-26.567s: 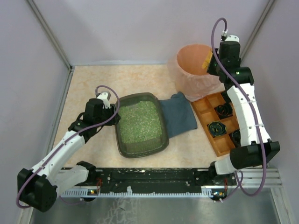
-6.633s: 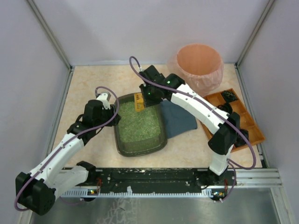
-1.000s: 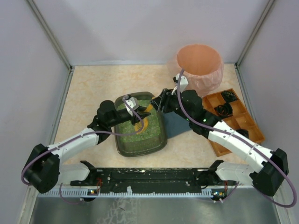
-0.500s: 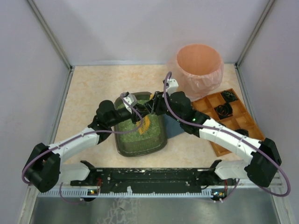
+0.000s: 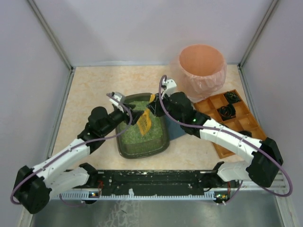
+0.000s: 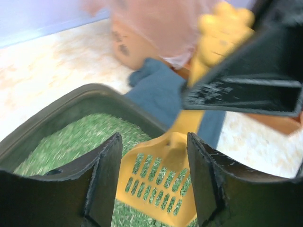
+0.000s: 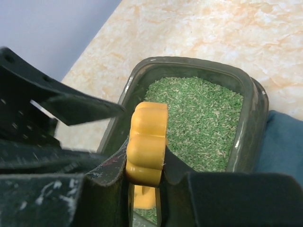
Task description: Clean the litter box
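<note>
The right gripper (image 7: 146, 163) is clenched on the scalloped handle of the yellow litter scoop (image 5: 145, 122). It holds the scoop tilted, with the slotted head down over the green litter (image 7: 199, 118). The left gripper (image 6: 154, 142) stands released, its fingers apart on either side of the scoop's head and not pressing it. The litter box (image 5: 142, 153) sits mid-table (image 5: 94, 90), with the blue cloth (image 6: 158, 94) touching its right side and the pink-lined bin (image 5: 208, 82) just behind the cloth at the back right.

The step in hand looks like sifting with the right arm alone. To do it well, the left gripper should draw straight back, so that neither finger knocks the head. The scoop should then go in shallow and run along the box's length. It should rise slowly with a slight shake, so that clean grains drop through the slots inside the rim. I cannot make out any clumps in the litter.
</note>
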